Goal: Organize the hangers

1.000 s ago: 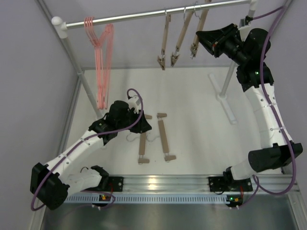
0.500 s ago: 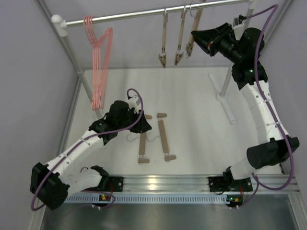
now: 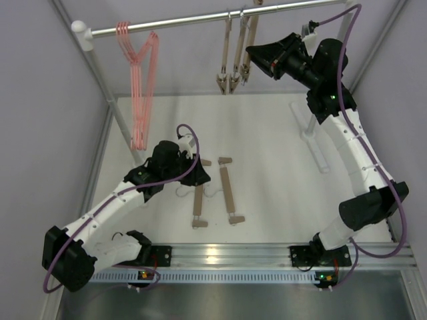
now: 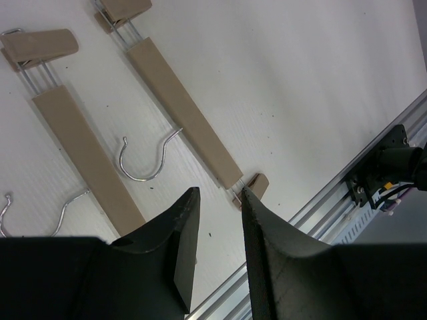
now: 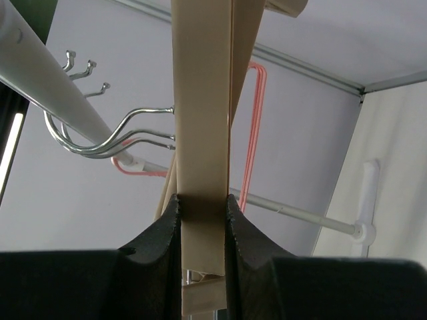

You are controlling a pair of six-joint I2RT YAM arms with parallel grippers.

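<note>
Hanger (image 5: 200,100) of wood on rail (image 5: 40,70), clamped by right tool (image 5: 201,203); left tool (image 4: 219,200) ajar, empty

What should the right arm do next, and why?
Probably open the right gripper and back away from the rail. It is shut on a wooden clip hanger, and all three silver hooks in the wrist view sit over the rail, so that hanger looks hung.
</note>
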